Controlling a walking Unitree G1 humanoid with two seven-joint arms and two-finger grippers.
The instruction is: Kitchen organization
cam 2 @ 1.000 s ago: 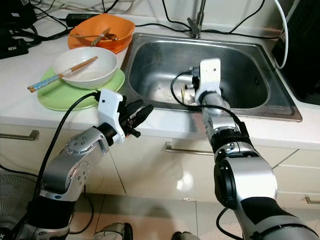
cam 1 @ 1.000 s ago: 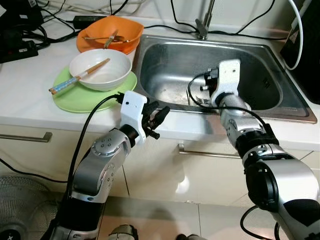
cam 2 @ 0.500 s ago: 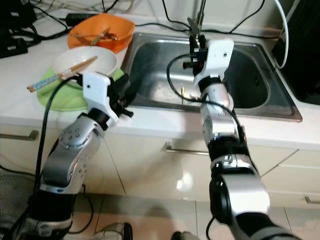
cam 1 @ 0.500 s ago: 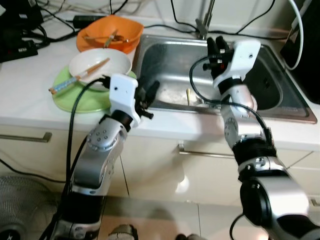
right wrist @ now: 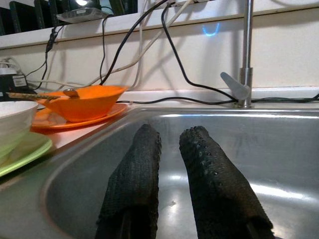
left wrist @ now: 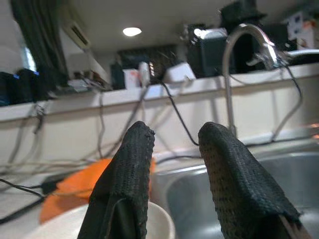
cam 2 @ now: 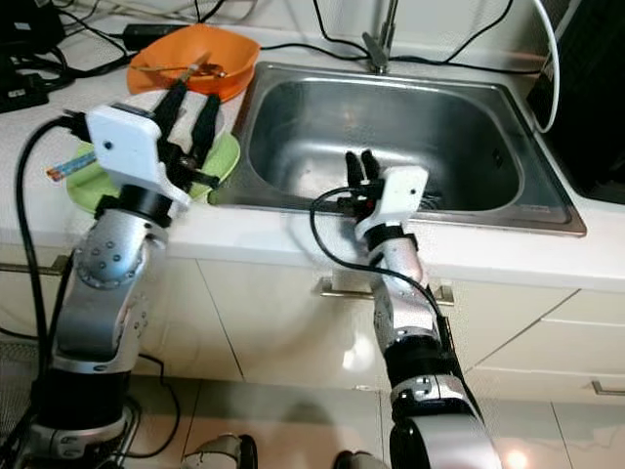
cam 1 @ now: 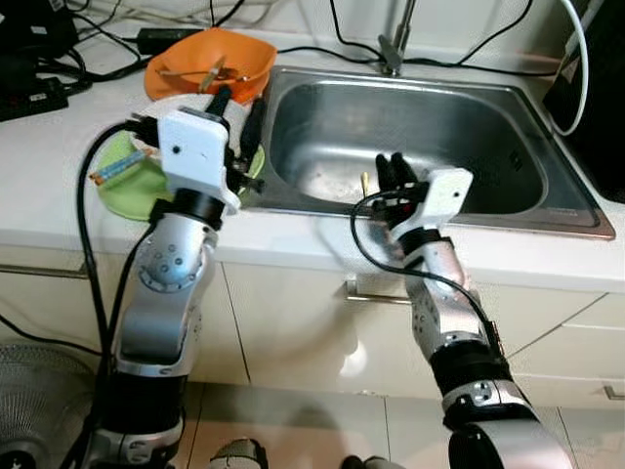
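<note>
Little of the tidying looks done: beside the steel sink (cam 1: 508,117) on the counter (cam 1: 49,186), the orange bowl (cam 1: 210,61) and the white bowl (left wrist: 164,226) on its green plate (cam 1: 122,191) remain. A thin stick, perhaps a chopstick (cam 1: 364,184), lies in the sink. The left claw (cam 2: 188,112) hangs released over the white bowl, the right claw (cam 2: 357,168) released and empty at the sink's front rim.

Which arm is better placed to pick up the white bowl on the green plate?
Left. The left gripper is raised right beside the white bowl with jaws apart, while the right gripper sits over the sink.
</note>
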